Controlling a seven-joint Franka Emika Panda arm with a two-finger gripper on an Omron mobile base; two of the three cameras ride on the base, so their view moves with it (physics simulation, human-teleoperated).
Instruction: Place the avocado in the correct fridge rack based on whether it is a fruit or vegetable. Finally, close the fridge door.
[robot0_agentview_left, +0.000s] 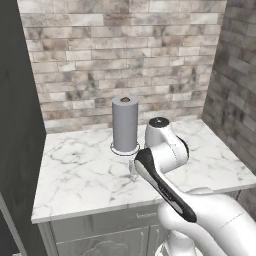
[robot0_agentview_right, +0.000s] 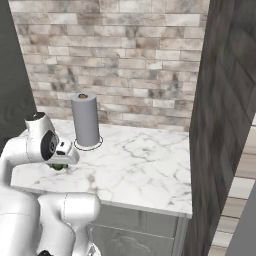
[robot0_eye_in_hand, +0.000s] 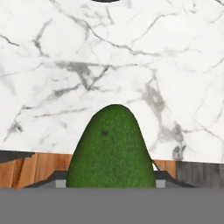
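Between fingers (robot0_eye_in_hand: 111, 183), avocado (robot0_eye_in_hand: 112, 148) narrow-end-forward.

A white marble counter with grey veins (robot0_agentview_left: 75, 175) sits on pale grey cabinet fronts, meeting a brick wall at the back and on 1 side; 1 grey paper-towel cylinder (robot0_agentview_left: 125, 125) stands upright on a round white base near the back; a small dark green avocado (robot0_agentview_right: 59, 166) shows near the front edge.

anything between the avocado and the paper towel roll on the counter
No. In the right base view, only bare marble counter lies between the avocado, under the hand, and the paper towel roll. The hand view shows bare marble beyond the avocado too.
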